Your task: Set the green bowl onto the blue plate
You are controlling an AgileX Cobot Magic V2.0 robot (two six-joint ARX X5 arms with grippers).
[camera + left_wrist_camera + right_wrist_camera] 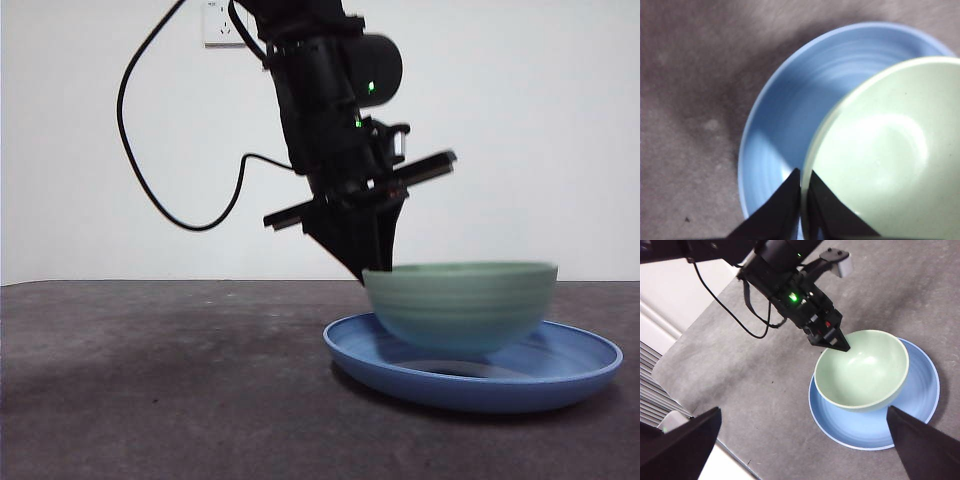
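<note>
The left gripper (801, 182) is pinching the rim of the bowl (462, 303), its two black jaws closed tight on the thin wall, one inside and one outside, at the edge nearest the arm. In the front view the gripper (362, 262) is reaching down at a slant from the dark arm above, meeting the bowl's lip on its left side. A black cable (150, 150) is looping off the arm against the white wall (520, 120), and a small green light is glowing on the arm's body.

The bowl is sitting upright over the plate (560, 375). From the front its underside is appearing a little above the plate's floor, with a dark shadow beneath it, though I cannot tell whether it is touching or just clear. Seen from the right wrist, the bowl (862, 370) is lying within the plate's outline but off-centre, crowding the side where the gripper (832, 342) is holding it, so that a wide crescent of plate (920, 410) is showing on the far side. In the left wrist view the bowl (890, 155) is covering part of the plate (790, 115).

The plate is resting flat on the dark grey table (150, 380).

The right gripper (805, 440) is hanging high and well apart from the dishes, its jaws spread wide and holding nothing.
</note>
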